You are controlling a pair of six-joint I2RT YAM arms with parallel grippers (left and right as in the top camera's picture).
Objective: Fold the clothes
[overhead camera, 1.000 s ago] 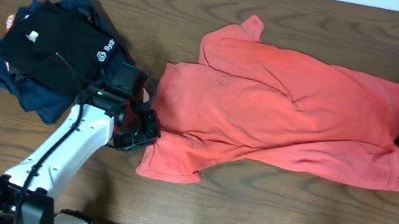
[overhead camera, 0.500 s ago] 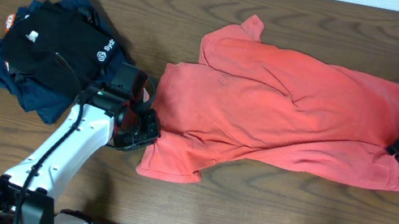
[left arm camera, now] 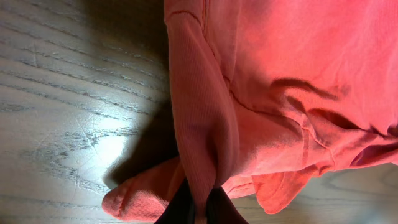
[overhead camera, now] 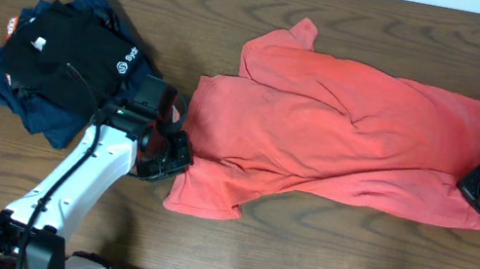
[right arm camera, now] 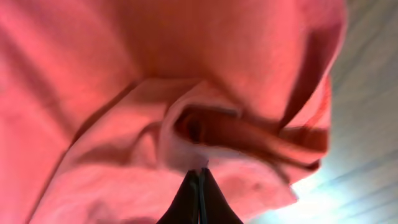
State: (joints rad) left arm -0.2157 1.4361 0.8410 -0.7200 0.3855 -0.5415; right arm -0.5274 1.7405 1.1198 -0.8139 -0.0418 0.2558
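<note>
The salmon-red T-shirt [overhead camera: 349, 134] lies spread and wrinkled across the middle and right of the table, plain side up, one sleeve pointing to the far edge. My left gripper [overhead camera: 179, 155] is shut on a pinched fold of its left edge, seen as a ribbed ridge between the fingers in the left wrist view [left arm camera: 199, 208]. My right gripper [overhead camera: 476, 188] is shut and empty just above a bunched fold at the shirt's right hem, seen in the right wrist view [right arm camera: 198, 177]. The lettering side and the neck tag are hidden.
A pile of folded black and navy shirts [overhead camera: 60, 58] with small white logos lies at the far left, close behind my left arm. The bare wooden table [overhead camera: 319, 247] shows along the near side. My right arm stands at the right edge.
My right gripper has moved left and toward the near edge. The left arm and the shirt's left side have not moved.
</note>
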